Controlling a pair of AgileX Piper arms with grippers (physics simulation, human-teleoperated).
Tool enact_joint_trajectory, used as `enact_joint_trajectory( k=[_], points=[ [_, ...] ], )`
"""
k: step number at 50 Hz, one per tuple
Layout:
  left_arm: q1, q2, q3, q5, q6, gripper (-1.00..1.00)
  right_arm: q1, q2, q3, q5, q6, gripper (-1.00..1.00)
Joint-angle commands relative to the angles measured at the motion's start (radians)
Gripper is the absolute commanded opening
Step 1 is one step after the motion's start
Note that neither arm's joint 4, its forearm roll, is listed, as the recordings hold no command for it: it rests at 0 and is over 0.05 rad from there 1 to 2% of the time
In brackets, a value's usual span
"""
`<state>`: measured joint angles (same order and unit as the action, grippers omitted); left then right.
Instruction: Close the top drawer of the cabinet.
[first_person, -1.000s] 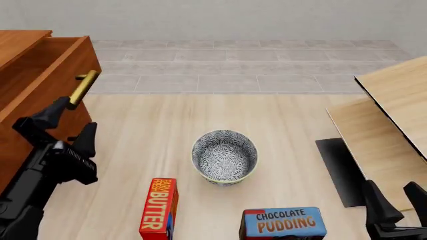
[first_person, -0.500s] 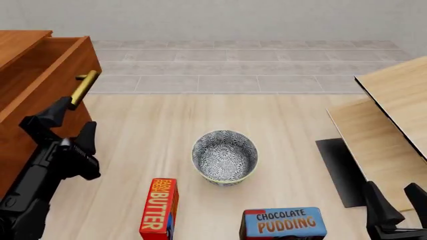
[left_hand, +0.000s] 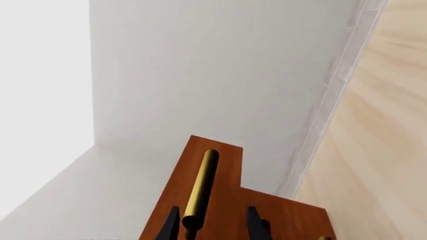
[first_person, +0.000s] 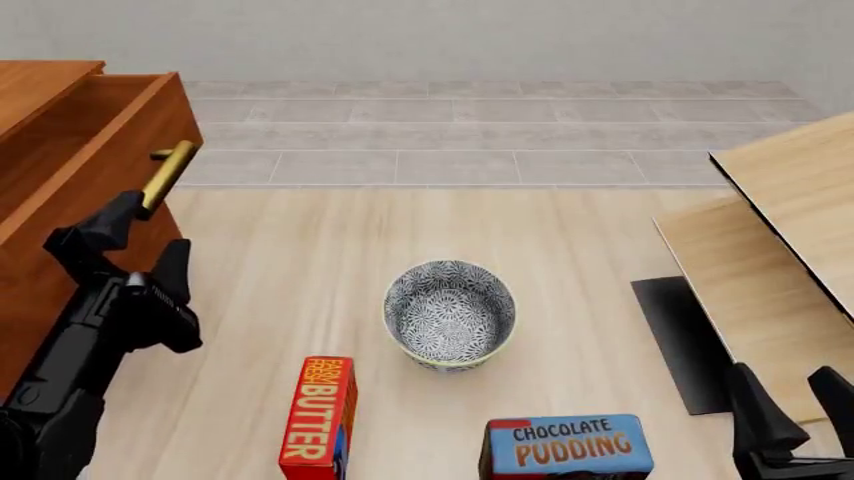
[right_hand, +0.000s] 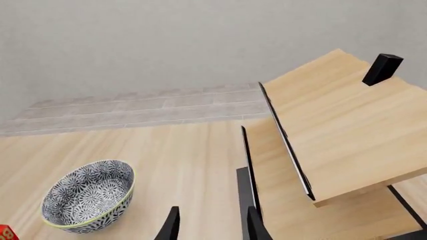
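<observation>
The reddish-brown cabinet stands at the table's left edge. Its top drawer is pulled out, and the brass bar handle runs along its front. My left gripper is open just below and in front of the handle's near end. In the left wrist view the handle on the drawer front reaches down between the two fingertips of the left gripper, nearer one of them; whether they touch it is unclear. My right gripper is open and holds nothing at the near right corner, far from the cabinet.
A patterned bowl sits mid-table, also in the right wrist view. A red butter box and a blue chocolate pudding box stand near the front edge. A pale wooden shelf unit on a dark mat fills the right side.
My left gripper has crept a little up and toward the drawer handle. The drawer, the right arm and the table objects have stayed put.
</observation>
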<state>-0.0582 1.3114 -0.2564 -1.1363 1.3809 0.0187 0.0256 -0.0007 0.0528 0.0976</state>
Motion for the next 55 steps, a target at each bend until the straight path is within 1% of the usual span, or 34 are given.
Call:
enact_joint_trajectory(
  k=[1, 26, 55],
  points=[
    [0.036, 0.030, -0.008, -0.004, 0.006, 1.00, -0.001, -0.001, 0.000, 0.002, 0.001, 1.00],
    [0.107, 0.037, -0.014, -0.004, 0.009, 1.00, -0.005, 0.004, 0.000, -0.003, -0.001, 1.00],
    [0.150, -0.003, -0.004, 0.025, 0.008, 1.00, -0.007, 0.006, 0.000, -0.005, -0.001, 1.00]
  ],
)
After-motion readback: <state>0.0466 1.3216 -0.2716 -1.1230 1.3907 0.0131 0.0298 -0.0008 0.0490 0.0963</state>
